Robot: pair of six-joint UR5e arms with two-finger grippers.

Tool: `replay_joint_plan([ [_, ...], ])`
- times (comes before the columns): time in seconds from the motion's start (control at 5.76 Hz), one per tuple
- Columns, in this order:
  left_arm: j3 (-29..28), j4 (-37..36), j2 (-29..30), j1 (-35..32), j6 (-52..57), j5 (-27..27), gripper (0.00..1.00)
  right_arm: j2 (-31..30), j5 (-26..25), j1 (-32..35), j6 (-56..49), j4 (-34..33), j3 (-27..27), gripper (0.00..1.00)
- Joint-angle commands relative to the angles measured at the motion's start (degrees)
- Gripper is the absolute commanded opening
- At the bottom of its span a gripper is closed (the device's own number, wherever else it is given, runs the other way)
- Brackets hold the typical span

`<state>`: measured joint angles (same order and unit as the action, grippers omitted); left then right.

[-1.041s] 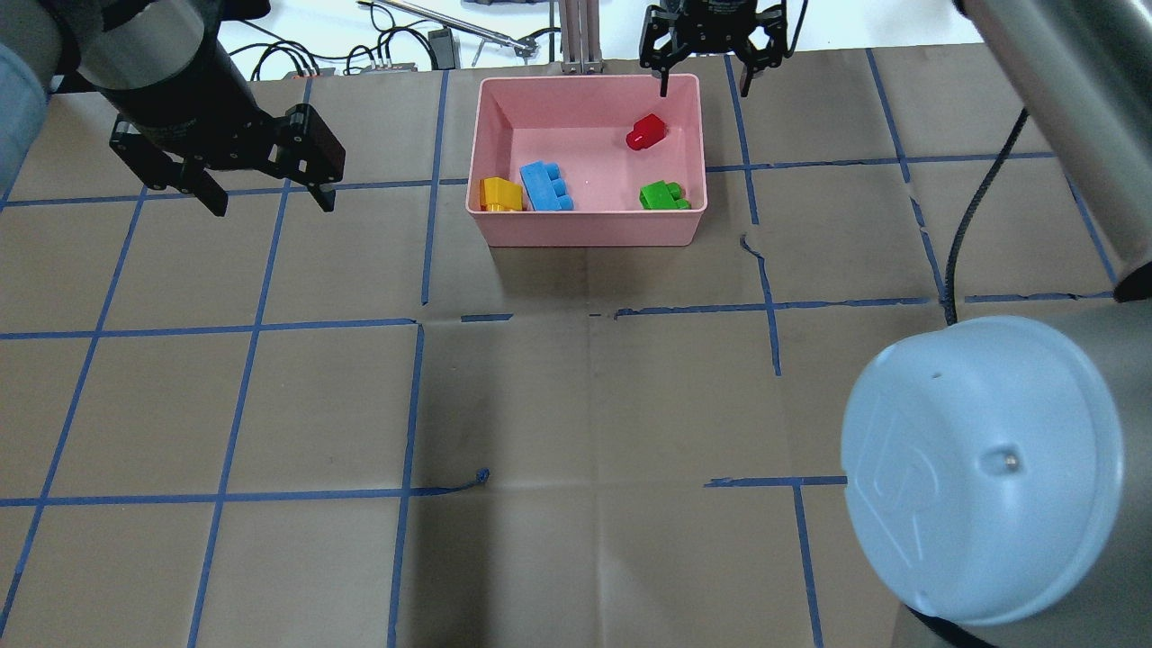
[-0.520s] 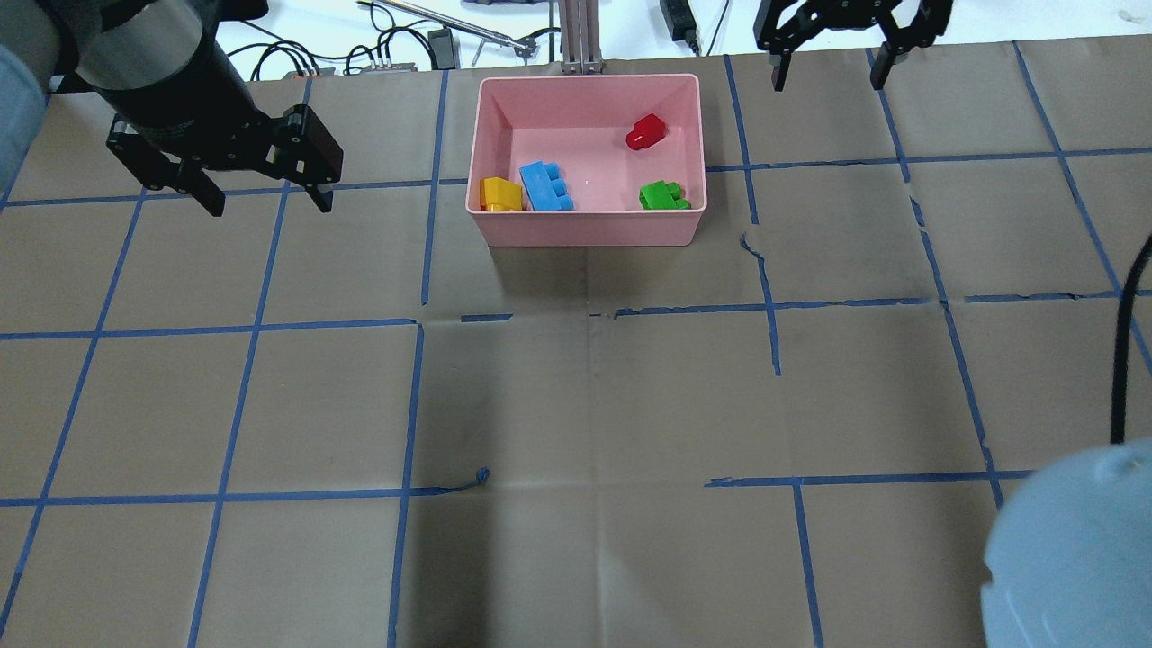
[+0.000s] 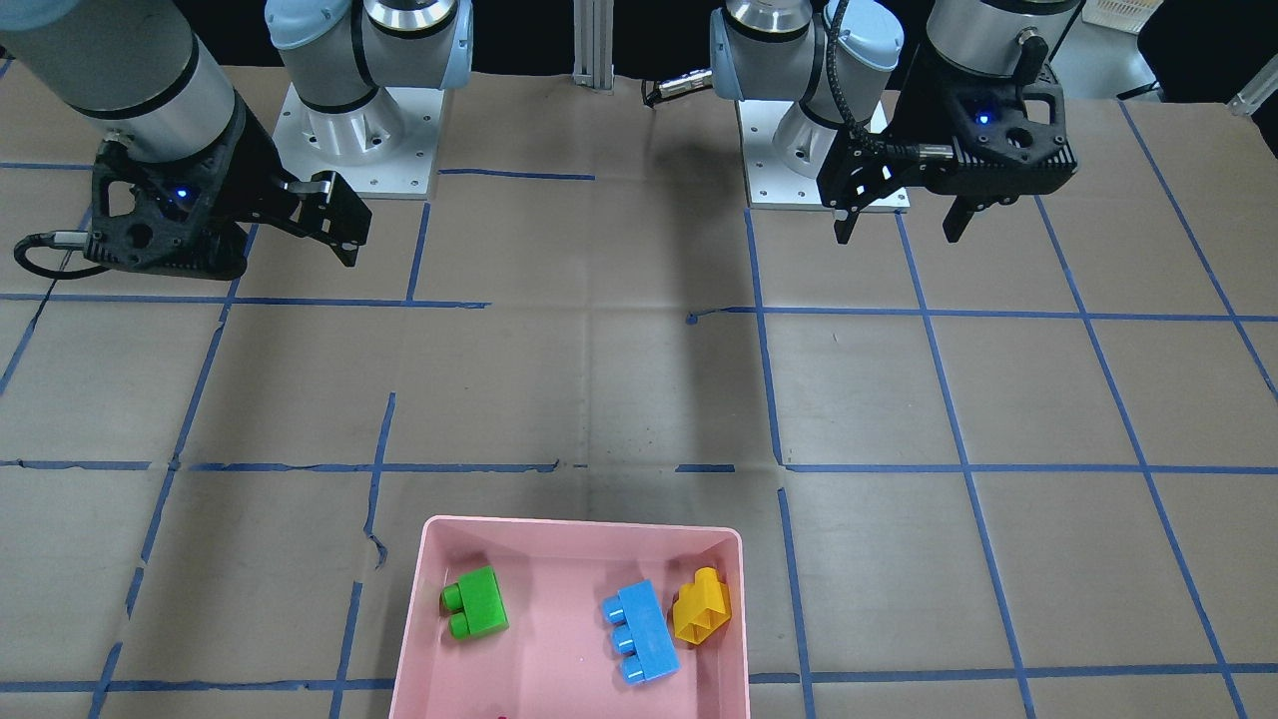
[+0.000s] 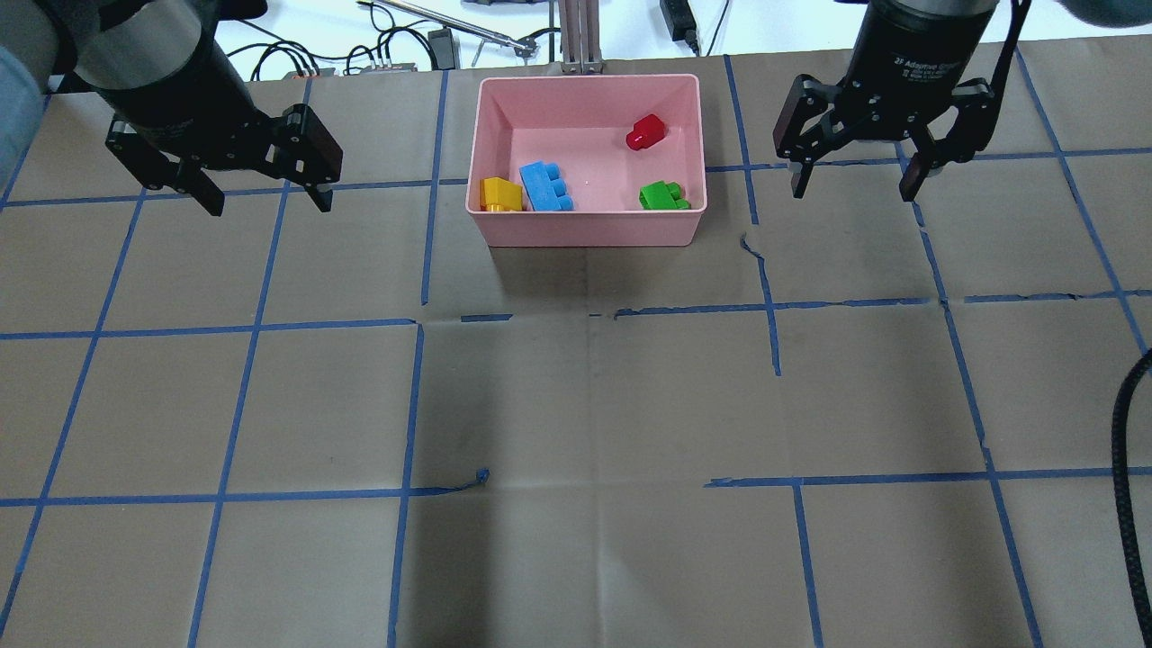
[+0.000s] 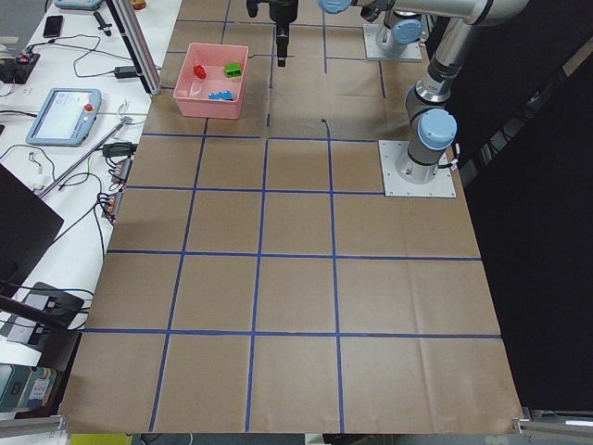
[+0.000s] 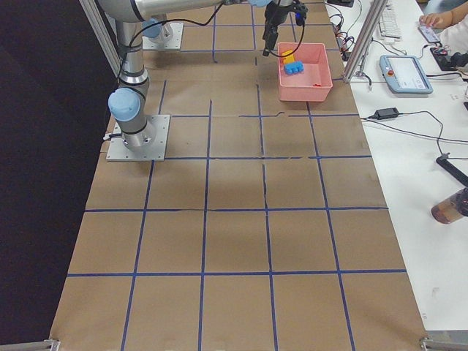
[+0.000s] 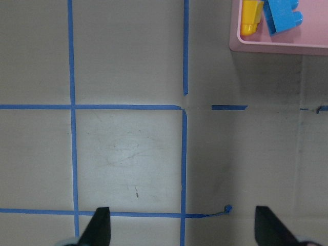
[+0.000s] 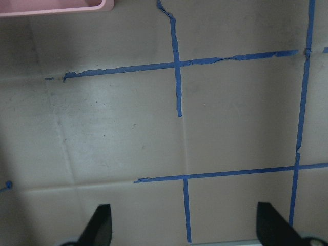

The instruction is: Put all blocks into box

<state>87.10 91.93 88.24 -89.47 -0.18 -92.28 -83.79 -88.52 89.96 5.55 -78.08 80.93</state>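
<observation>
The pink box (image 4: pixel 585 229) stands at the table's far middle. All the blocks lie inside it: red (image 4: pixel 644 132), green (image 4: pixel 663 195), light blue (image 4: pixel 546 186) and yellow (image 4: pixel 500 194). In the front-facing view the box (image 3: pixel 579 529) shows the green (image 3: pixel 476 602), blue (image 3: pixel 639 632) and yellow (image 3: pixel 702 606) blocks. My left gripper (image 4: pixel 270 205) is open and empty, above the table left of the box. My right gripper (image 4: pixel 851 191) is open and empty, right of the box. The left wrist view shows open fingers (image 7: pixel 100 228) and the box corner (image 7: pixel 277 46).
Brown paper with a blue tape grid (image 4: pixel 414 405) covers the table. An aluminium post (image 4: pixel 580 36) and cables (image 4: pixel 378 58) lie beyond the far edge. The arm bases (image 3: pixel 359 130) stand at the robot's side. The right wrist view shows the box edge (image 8: pixel 51 7).
My right gripper has moved from above the box's far right corner out to the right and then nearer, beside the box. It stays open. The left gripper and the blocks have not moved.
</observation>
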Motion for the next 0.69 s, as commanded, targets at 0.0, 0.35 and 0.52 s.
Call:
replay_joint_plan([
  [0.0, 0.08, 0.00, -0.09, 0.00, 0.00, 0.00, 0.99, -0.59, -0.16, 0.04, 0.69, -3.40, 2.04, 0.99],
  [0.35, 0.08, 0.00, -0.09, 0.00, 0.00, 0.00, 0.99, -0.50, -0.16, 0.04, 0.43, -3.40, 2.04, 0.99],
  [0.52, 0.08, 0.00, -0.09, 0.00, 0.00, 0.00, 0.99, -0.41, -0.25, 0.04, 0.16, -3.40, 2.12, 0.99],
])
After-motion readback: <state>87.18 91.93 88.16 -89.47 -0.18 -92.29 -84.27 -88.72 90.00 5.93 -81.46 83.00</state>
